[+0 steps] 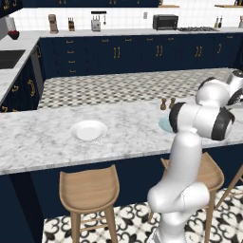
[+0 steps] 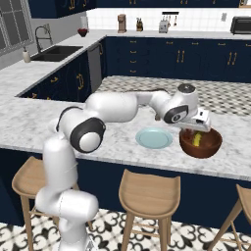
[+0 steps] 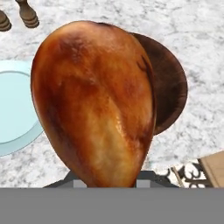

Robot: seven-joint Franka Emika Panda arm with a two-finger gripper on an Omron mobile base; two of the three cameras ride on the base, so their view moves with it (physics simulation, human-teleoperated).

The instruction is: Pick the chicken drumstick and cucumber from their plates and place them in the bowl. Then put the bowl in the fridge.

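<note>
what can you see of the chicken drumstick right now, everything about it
The chicken drumstick looms large in the hand view: a glossy, roasted-looking brown-orange skin with darker patches, a broad rounded end at the top of that view, narrowing toward the gripper at the bottom, where it seems to be held. It hangs above the counter, in front of the dark reddish-brown bowl and beside the pale blue plate. Its thin bone end is hidden.
</note>
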